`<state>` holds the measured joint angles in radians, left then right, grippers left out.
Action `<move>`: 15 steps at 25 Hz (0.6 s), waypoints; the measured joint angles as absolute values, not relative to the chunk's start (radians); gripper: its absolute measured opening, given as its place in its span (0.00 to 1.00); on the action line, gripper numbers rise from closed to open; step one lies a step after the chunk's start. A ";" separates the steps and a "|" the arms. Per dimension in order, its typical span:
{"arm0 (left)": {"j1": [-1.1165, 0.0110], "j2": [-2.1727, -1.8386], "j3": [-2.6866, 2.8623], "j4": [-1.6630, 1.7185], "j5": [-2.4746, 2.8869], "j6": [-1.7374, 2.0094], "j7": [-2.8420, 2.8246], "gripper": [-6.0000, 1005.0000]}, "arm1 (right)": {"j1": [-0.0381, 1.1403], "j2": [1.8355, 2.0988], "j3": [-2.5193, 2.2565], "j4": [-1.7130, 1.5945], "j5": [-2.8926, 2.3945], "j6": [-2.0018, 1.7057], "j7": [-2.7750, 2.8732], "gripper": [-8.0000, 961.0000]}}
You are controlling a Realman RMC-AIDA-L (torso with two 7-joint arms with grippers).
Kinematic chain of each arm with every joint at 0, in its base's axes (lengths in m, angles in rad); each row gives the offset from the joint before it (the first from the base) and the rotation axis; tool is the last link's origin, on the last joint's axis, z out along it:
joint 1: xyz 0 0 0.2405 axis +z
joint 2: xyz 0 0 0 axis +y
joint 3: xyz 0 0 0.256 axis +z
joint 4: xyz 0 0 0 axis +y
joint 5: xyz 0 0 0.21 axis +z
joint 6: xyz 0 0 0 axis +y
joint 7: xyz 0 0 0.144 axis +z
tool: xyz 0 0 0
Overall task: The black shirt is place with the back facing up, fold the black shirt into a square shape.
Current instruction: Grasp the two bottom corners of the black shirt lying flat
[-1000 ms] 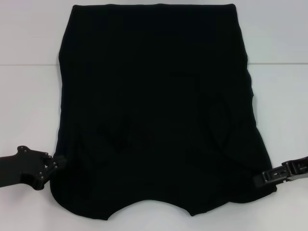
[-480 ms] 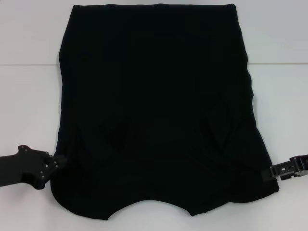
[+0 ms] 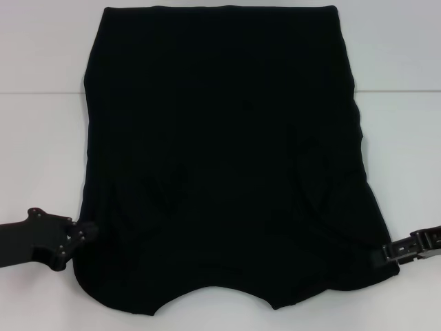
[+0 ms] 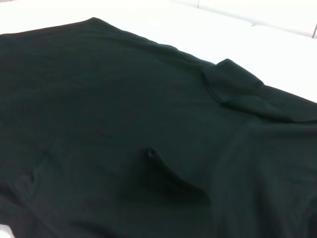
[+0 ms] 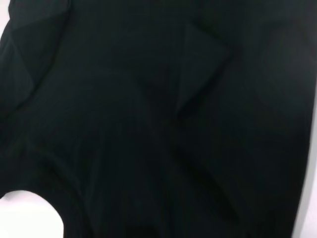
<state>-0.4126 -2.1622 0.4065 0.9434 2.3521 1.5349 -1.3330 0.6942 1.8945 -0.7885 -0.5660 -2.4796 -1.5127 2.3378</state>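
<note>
Two hands, one per side: the left hand (image 3: 84,233) sits right at the near left edge of the black shirt (image 3: 220,158), the right hand (image 3: 379,255) at its near right edge. The left is closed. Can't tell whether it is already pinching cloth, or whether the right is wide, narrow or already pinching cloth; the tips blend into the black fabric. The shirt lies flat on the white counter (image 3: 41,138) between the hands, stretching away from both, sleeves apparently tucked in already, collar end curved betw. them.

Likely step: take the near corners for the lengthwise fold. To do it well, each hand should catch all cloth layers at its edge, not just the top one, then lift evenly w/ both sides level so the fold line stays straight. Wrinkles near each hand want smoothing.

Count: 1 shirt, 2 hands, 1 counter.
</note>
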 joint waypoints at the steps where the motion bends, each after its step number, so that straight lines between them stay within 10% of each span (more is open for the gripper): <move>1: -0.413 -2.162 0.406 0.943 2.352 1.534 -1.333 0.04 | 0.695 1.897 -0.788 -0.566 -2.480 -1.513 2.338 0.89; 15: -0.410 -2.162 0.403 0.942 2.349 1.523 -1.333 0.04 | 0.720 1.921 -0.784 -0.570 -2.475 -1.536 2.331 0.88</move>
<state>-0.4098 -2.1619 0.4034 0.9418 2.3491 1.5230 -1.3330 0.7200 1.9211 -0.7843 -0.5705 -2.4747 -1.5362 2.3313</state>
